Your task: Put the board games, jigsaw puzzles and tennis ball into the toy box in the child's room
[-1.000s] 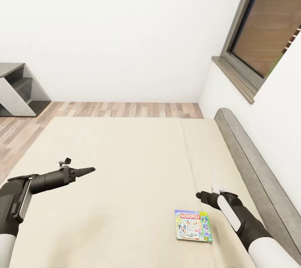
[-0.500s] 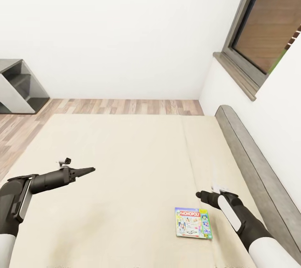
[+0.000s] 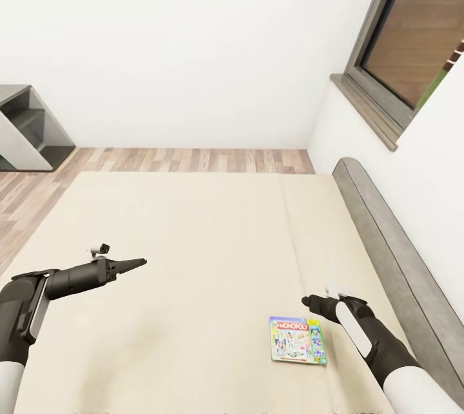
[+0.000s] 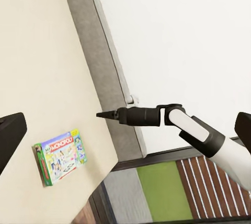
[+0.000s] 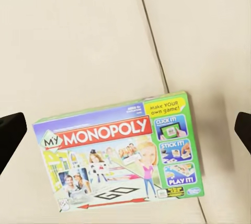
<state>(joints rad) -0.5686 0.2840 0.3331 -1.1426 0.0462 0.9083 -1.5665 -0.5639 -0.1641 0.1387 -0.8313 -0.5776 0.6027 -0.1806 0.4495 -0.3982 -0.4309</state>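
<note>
Lying flat on the bed point(image 3: 193, 240): one board game point(image 3: 298, 340).

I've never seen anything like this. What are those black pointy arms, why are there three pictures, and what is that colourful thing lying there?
It is a simulated two-armed robot. The big picture comes from a camera on its head, looking down over a beige bed with a grey headboard. Each black arm ends in an end effector: the left end effector and the right end effector, both hanging above the mattress and holding nothing. The two smaller pictures come from cameras on the wrists. The colourful thing is a "My Monopoly" board game box, lying flat on the bed near the right arm; the right wrist camera looks straight at it.
</note>
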